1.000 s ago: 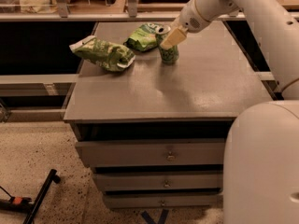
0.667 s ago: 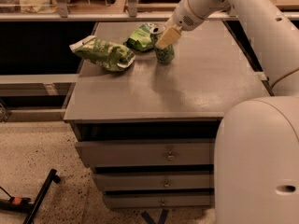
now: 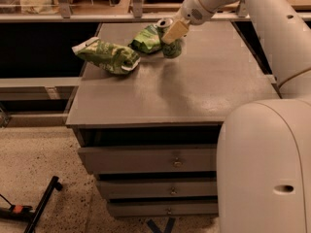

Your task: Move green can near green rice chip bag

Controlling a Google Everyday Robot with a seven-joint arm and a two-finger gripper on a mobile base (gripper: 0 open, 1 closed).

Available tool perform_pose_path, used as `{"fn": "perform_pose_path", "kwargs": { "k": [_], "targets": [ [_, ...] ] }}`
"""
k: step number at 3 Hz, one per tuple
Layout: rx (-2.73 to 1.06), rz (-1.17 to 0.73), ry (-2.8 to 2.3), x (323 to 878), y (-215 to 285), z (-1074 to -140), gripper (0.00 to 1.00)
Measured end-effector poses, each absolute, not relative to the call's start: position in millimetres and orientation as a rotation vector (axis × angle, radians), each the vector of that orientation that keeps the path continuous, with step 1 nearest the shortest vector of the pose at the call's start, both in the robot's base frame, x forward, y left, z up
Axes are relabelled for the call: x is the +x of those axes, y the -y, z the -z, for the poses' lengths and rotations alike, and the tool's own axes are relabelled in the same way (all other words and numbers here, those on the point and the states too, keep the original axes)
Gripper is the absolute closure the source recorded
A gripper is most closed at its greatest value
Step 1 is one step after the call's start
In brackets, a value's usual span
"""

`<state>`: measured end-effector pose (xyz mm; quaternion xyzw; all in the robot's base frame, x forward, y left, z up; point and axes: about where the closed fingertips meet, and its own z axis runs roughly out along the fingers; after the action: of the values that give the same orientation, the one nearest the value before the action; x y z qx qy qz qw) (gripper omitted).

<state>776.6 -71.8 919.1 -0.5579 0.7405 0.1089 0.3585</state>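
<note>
The green can [image 3: 171, 46] is held slightly tilted just above the grey cabinet top [image 3: 194, 91], its silver top showing at the upper left. My gripper [image 3: 174, 32] is closed around the can's upper part, with a pale finger [image 3: 176, 30] across its front. The green rice chip bag [image 3: 147, 39], small and light green, lies right beside the can on its left, touching or almost touching it.
A longer green bag [image 3: 106, 55] with pale patches lies at the left part of the top, near the left edge. Shelving rails run behind the cabinet. Drawers [image 3: 172, 160] sit below. My white arm and base [image 3: 265, 169] fill the right side. A black tool [image 3: 41, 205] lies on the floor.
My gripper has carried the can leftward, from a short way right of the small bag to right beside it.
</note>
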Motion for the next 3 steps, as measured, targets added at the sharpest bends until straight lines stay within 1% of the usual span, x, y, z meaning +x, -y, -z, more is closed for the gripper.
{"fn": "perform_pose_path", "kwargs": {
  "k": [2,3],
  "targets": [
    [-1.337,-0.345,-1.900,791.8,91.5,-908.0,1.00],
    [-1.313,-0.376,-1.900,797.1,96.0,-894.4,0.82]
  ]
}}
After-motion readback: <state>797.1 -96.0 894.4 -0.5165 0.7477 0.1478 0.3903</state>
